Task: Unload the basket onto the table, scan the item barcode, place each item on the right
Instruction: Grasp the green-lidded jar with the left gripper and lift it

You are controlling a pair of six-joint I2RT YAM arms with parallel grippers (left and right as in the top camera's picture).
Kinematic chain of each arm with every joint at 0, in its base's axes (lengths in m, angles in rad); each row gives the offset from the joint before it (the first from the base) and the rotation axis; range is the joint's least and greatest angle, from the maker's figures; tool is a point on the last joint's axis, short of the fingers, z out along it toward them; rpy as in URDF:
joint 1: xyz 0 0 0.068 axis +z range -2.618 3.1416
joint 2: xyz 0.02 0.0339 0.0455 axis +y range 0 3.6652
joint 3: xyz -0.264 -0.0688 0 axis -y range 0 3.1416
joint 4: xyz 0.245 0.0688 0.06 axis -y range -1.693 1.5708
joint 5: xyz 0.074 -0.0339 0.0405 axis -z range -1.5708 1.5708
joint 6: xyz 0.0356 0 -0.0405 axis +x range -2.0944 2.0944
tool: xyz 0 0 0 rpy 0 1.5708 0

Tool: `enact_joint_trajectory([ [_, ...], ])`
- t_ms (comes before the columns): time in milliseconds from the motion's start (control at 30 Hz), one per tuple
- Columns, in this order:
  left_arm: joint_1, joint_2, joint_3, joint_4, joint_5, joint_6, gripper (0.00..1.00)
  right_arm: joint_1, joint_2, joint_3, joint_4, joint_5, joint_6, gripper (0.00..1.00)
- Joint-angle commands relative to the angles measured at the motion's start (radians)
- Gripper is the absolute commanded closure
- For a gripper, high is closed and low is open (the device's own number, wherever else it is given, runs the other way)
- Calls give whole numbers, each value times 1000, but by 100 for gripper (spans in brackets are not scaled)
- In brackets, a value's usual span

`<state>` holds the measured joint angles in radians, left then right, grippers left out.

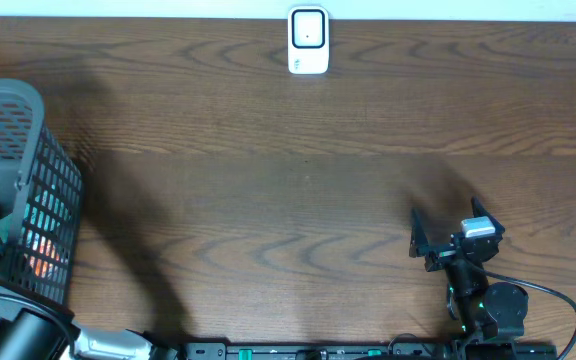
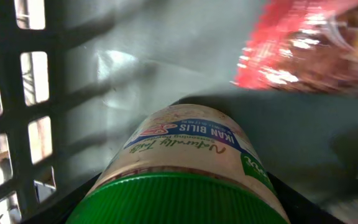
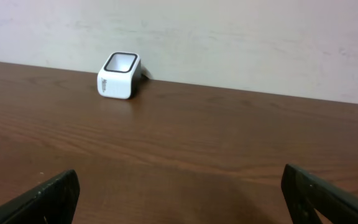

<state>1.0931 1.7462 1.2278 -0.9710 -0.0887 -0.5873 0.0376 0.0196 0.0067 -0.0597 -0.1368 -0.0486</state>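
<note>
- Between the fingers of my left pincer (image 2: 182,180), down inside the basket (image 2: 5,112), the jar (image 2: 185,140) is standing upright, with its green lid (image 2: 179,202) facing my wrist camera.
- My dark fingers (image 2: 73,199) are showing on either side of the lid. I cannot tell whether they are pressing on the jar or standing just off it.
- The jar's label is showing the words "IKAN BILIS".
- Beyond the jar, toward the upper right of the left wrist view, a red packet (image 2: 303,50) is lying on the grey basket floor. It is too blurred for me to read.
- The basket's lattice wall is rising to the left of the jar.
- From overhead, the basket (image 1: 28,150) is sitting at the left edge of the table (image 1: 268,200). My left arm (image 1: 28,335) is reaching into it from the near side, and that pincer is hidden from this view.
- My right pincer (image 3: 185,199) is standing spread wide and gripping nothing.
- It is hovering over bare wood at the near right of the table (image 1: 423,243).
- The white scanner (image 1: 308,40) is standing upright at the middle of the far edge, well apart from both the basket and my right pincer. It is also showing in the right wrist view (image 3: 119,76).
</note>
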Motion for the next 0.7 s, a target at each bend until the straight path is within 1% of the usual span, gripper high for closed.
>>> enact_joint_trajectory([
  [0,2,-97,89,-12,110,47,37,8,0,-1,-4,5,-9,1],
  [133,2,-203,152,-30,222,63,37,8,0,-1,-4,5,-9,1],
  [200,2,-264,187,-34,313,63,37,8,0,-1,-4,5,-9,1],
  [333,2,-394,253,-14,540,63,37,8,0,-1,-4,5,-9,1],
  [467,-2,-538,279,98,819,58,36,8,0,-1,-4,5,-9,1],
  [567,-16,-634,282,203,948,-1,36,8,0,-1,-4,5,-9,1],
  [667,-72,-719,282,261,989,-100,35,8,0,-1,-4,5,-9,1],
])
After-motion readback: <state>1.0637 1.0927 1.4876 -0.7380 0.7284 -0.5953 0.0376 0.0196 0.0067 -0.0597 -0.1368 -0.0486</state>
